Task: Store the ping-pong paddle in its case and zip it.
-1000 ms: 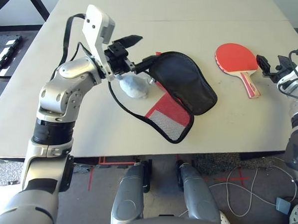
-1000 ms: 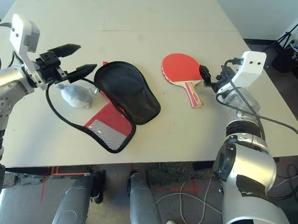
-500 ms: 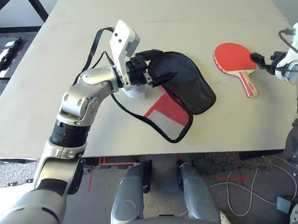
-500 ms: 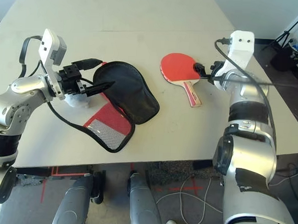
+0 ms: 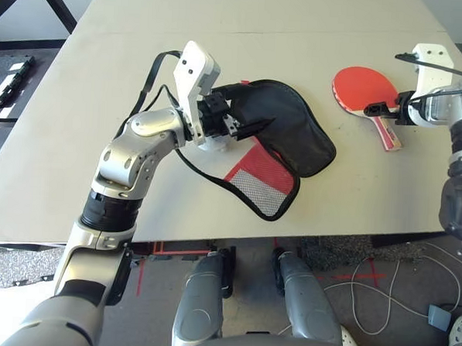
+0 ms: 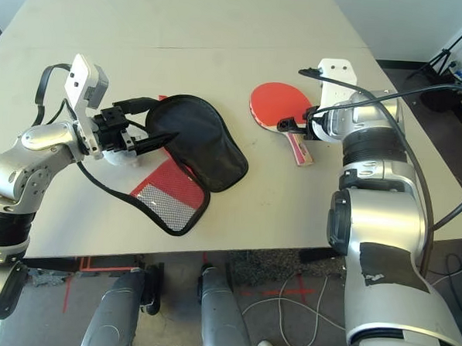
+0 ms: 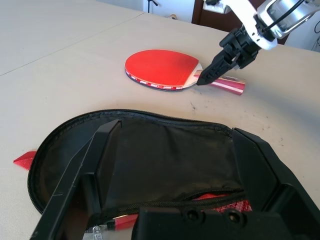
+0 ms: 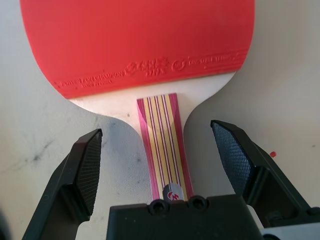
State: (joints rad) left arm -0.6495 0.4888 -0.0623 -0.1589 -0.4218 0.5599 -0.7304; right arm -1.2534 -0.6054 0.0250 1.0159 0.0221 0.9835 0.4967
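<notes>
**A:** Where is the ping-pong paddle (image 5: 367, 89)?

**B:** Flat on the table (image 5: 301, 22), red face up, toward the right edge, handle pointing at the near edge. The right gripper (image 8: 162, 152) hangs over the handle. The head views show its dark fingers at the blade's neck; the right wrist view shows both fingers (image 8: 85, 165) spread wide, one on each side of the striped handle, apart from it.

**A:** And the case (image 5: 283, 133)?

**B:** Near the middle of the table, unzipped, black lining up, with the red mesh flap lying toward the near edge. The left gripper (image 5: 246, 108) is at its left rim, fingers apart. The left wrist view shows them either side of the opening; I cannot tell whether they touch the fabric.

**A:** Anything else?

**B:** A grey-blue plush lump (image 6: 123, 158) beside the case, partly hidden by the left gripper.
</notes>
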